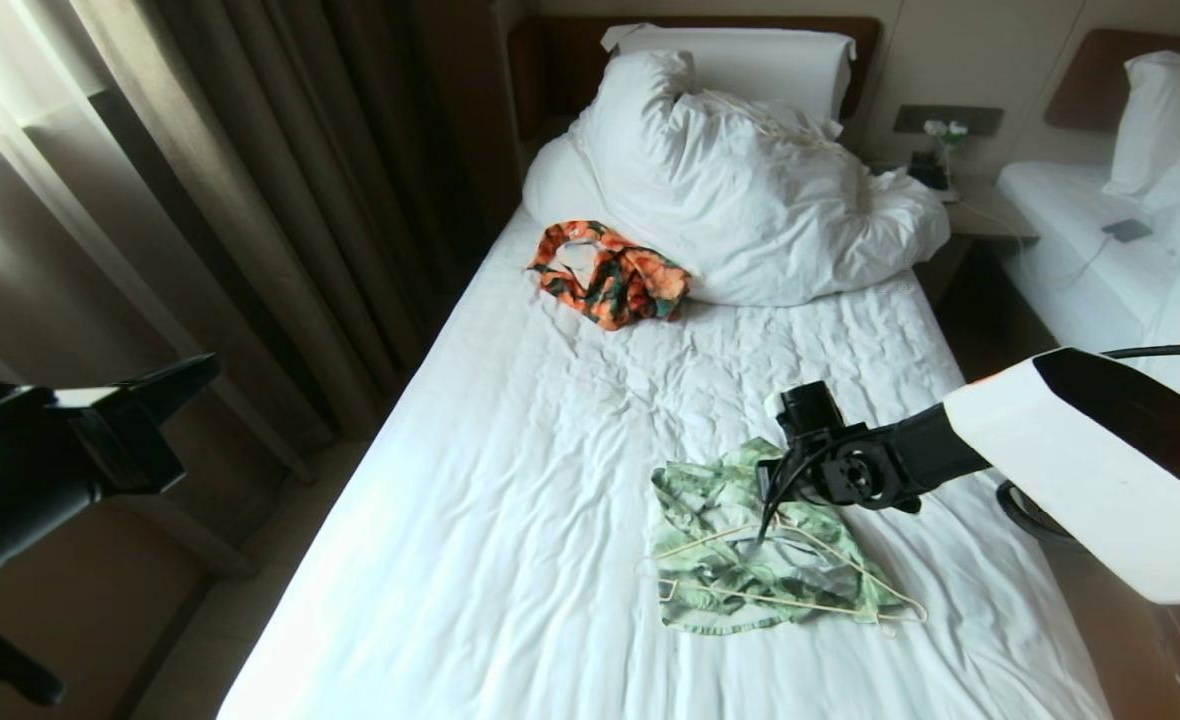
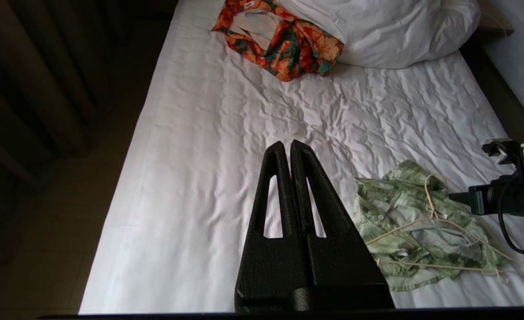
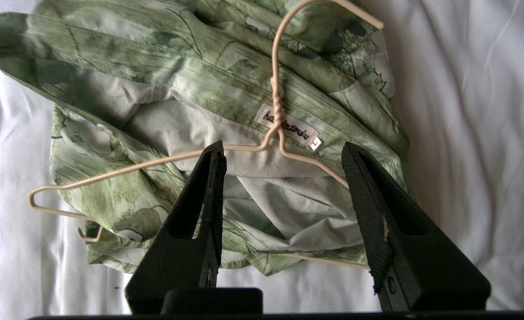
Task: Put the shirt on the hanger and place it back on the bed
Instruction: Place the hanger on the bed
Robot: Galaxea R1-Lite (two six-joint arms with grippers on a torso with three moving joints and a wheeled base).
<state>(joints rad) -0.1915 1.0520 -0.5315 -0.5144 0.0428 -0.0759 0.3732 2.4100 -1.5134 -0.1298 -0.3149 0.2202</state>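
Thin cream wire, the hanger point(image 3: 275, 111) is seen lying on the limp, crumpled shirt point(image 3: 191, 89) on the bed point(image 1: 510, 480), apparently best gripped at its stiff twisted neck, beneath the spread right gripper point(image 3: 284, 155), while the left gripper point(image 2: 287, 149) is held clenched, empty.

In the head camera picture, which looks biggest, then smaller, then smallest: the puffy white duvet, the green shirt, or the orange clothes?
1. The white duvet, biggest by far.
2. The green shirt.
3. The orange-and-teal garment, smallest, though it lies farther from the camera and bunched up, so its true size against the shirt is unsure.

Hanger point(image 1: 818, 566) atop shirt point(image 1: 720, 560) on bed point(image 1: 510, 480)
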